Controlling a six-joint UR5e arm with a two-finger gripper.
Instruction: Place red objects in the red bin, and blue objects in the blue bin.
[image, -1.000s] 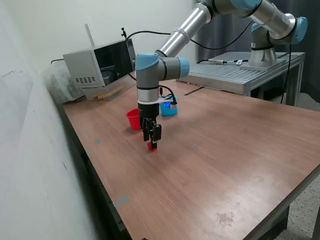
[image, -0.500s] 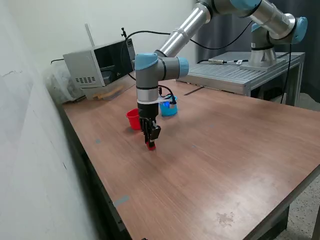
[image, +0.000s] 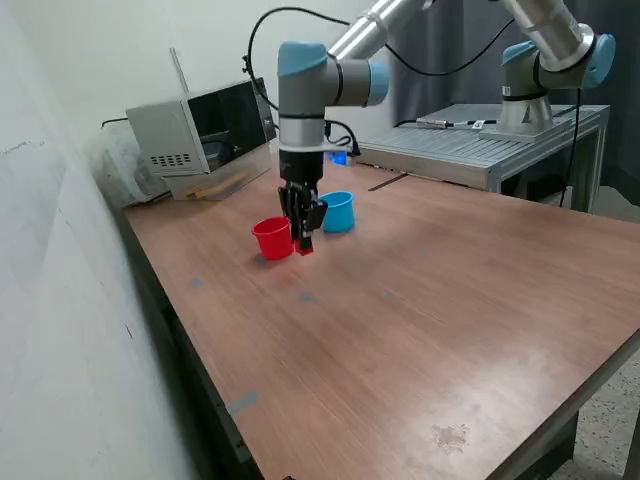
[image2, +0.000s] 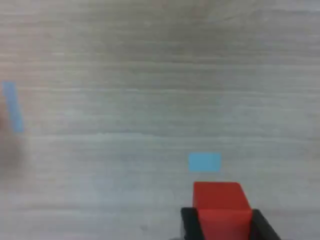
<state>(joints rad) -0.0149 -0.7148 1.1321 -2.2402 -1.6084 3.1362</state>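
Note:
My gripper (image: 303, 243) is shut on a small red cube (image: 304, 246) and holds it in the air above the wooden table (image: 450, 300). It hangs just to the exterior view's right of the red cup (image: 272, 238) and in front of the light blue cup (image: 337, 211). In the wrist view the red cube (image2: 221, 208) sits between the two dark fingers (image2: 189, 222), with the table far below. The other red cube and the dark blue cubes are not in view.
A grey box-like device (image: 195, 135) stands at the back by the wall. A metal bench (image: 480, 145) with the arm's base is at the back right. Small blue tape marks (image2: 204, 162) lie on the table.
The gripper has lifted the red cube off the table and carried it up and back toward the red cup.

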